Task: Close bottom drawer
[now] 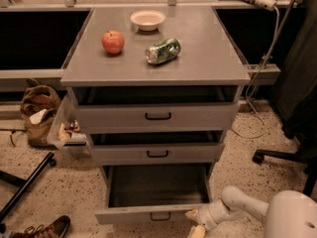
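**Pushing the bottom drawer home, squarely**

The grey cabinet (230, 114) fills the middle of the view, with three stacked drawers. The bottom drawer (126, 214) is the lowest of them. It stands well out from the carcass, its empty inside showing and its front near the lower edge of the view. Our white arm (242, 201) reaches in low from the right. The gripper (195, 222) sits just beside the right end of that drawer front, its fingers (192, 214) spread apart and holding nothing. We cannot tell whether they touch the front yet.

We judge the push to be the step in hand. Pressing at the far right end could skew the drawer on its runners. We would do better to shift toward the small black handle (160, 216) at the middle. There we would set the gripper flat against the front and drive straight back, steadily. We keep low, clear of the two drawers above, which stand slightly ajar. A gentle finish matters, since a slam could jolt the tabletop (208, 58). That jolt could set the tipped can (163, 51) rolling beside the apple (113, 41).
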Action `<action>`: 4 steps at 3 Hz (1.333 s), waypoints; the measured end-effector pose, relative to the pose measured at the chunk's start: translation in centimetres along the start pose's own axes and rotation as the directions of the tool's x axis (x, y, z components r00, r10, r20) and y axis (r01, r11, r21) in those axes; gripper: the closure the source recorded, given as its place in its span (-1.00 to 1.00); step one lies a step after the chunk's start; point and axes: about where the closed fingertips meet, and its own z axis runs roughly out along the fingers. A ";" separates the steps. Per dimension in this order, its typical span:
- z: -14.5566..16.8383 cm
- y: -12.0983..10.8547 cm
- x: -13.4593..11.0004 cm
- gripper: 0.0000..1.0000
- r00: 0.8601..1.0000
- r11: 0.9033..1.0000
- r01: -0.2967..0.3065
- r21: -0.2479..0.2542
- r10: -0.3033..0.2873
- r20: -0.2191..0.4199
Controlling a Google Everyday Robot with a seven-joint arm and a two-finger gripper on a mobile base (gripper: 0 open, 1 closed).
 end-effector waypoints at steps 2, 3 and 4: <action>1.9 -2.8 -3.4 -1.00 0.998 0.998 0.061 -0.024 -0.062 -0.026; 0.6 -3.8 -4.1 -1.00 0.998 0.998 0.068 0.003 -0.068 -0.013; -0.6 -6.2 -6.2 -1.00 0.997 0.997 0.075 0.024 -0.074 -0.013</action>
